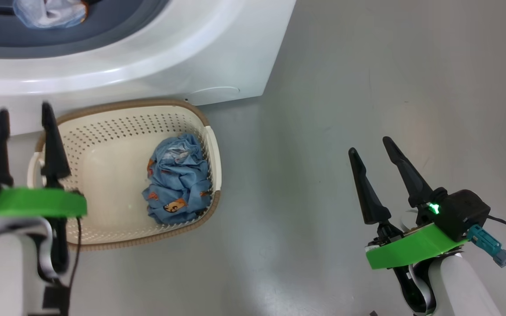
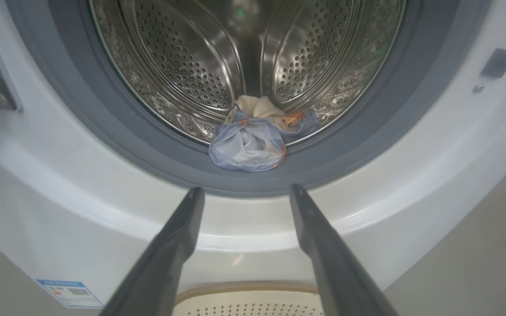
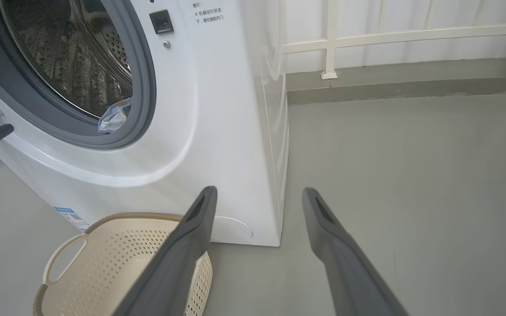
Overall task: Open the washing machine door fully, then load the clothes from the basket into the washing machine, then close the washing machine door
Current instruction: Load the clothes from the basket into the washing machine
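Evidently mid-loading, I held left end effector [image 1: 24, 109] and right end effector [image 1: 370, 145] released; the basket's [image 1: 117, 127] clothes [image 1: 178, 180] (crumpled) needed grasping next.

Left gripper [image 1: 24, 109], right gripper [image 1: 369, 145]: fingers spread, empty.
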You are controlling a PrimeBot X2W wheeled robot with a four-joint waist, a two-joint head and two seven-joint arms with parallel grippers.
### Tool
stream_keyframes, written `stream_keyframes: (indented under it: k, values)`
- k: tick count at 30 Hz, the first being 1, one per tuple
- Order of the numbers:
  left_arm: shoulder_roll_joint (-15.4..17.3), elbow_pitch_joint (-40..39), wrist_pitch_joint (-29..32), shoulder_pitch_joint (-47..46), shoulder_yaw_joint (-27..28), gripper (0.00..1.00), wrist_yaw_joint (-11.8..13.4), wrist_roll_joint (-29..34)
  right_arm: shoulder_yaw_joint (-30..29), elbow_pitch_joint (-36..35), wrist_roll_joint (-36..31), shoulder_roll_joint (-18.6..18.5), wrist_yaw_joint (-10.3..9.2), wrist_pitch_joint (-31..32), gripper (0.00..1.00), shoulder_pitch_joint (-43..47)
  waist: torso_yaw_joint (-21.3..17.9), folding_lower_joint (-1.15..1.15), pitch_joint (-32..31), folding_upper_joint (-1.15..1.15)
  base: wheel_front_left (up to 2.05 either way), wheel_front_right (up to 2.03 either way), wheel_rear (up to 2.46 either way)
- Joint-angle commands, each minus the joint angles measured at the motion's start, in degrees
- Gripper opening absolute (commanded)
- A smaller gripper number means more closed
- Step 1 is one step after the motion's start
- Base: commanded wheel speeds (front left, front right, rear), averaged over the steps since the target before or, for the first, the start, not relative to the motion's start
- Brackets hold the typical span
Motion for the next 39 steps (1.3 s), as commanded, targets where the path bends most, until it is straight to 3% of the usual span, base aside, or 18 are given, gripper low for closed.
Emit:
stream_keyframes:
  k: [1, 14, 30, 39]
  values:
    - [2.4, -0.5, 0.5, -2.3, 1.2, 1.00, -0.2, 0.8, 1.5, -1.1, 0.3, 0.2, 0.09, -0.3, 1.00, -0.2, -0.4, 0.00, 0.3, 0.00, 0.00, 0.00, 0.00]
    - [8.2, 8.1, 4.9, -18.0, -1.2, 1.00, -1.3, 1.6, 2.1, -1.1, 0.7, 0.5, 0.09, -0.3, 1.00, -1.0, -2.8, 0.00, 1.6, 0.00, 0.00, 0.00, 0.00]
    - [11.0, 22.3, 10.2, -33.9, -4.2, 1.00, -1.5, 2.2, 2.7, -1.1, 1.0, 0.7, 0.09, -0.3, 1.00, -2.0, -4.8, 0.00, 4.1, 0.00, 0.00, 0.00, 0.00]
    - [11.9, 32.8, 18.2, -42.2, -5.7, 1.00, -1.4, 2.0, 2.8, -1.2, 1.5, 0.8, 0.09, -0.3, 1.00, -1.9, -5.7, 0.00, 5.4, 0.00, 0.00, 0.00, 0.00]
